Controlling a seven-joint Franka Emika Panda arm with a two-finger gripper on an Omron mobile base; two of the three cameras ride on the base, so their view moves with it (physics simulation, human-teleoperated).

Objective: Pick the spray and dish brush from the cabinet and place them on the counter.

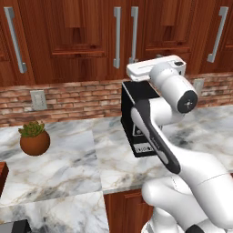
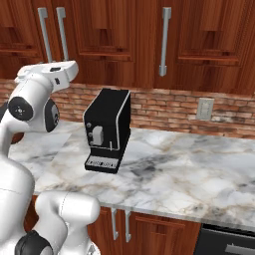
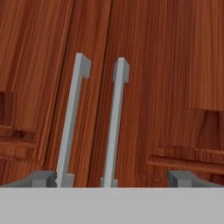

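The cabinet (image 1: pixel 91 36) is closed, its panelled reddish-brown doors shut, so the spray and the dish brush cannot be seen. In the hand view the gripper (image 3: pixel 112 178) faces the doors close up, its jaws spread wide with nothing between them; the two grey fingertips (image 3: pixel 43 178) sit at the bottom, and the pair of grey bar handles (image 3: pixel 116 122) where two doors meet stands between them. From the base views the white arm (image 1: pixel 173 91) is raised in front of the doors, above a black coffee machine (image 2: pixel 107 129) that stands on the marble table (image 2: pixel 189 169). A small potted plant (image 1: pixel 34 139) sits on the table well to the left, in front of the brick wall (image 1: pixel 77 100).
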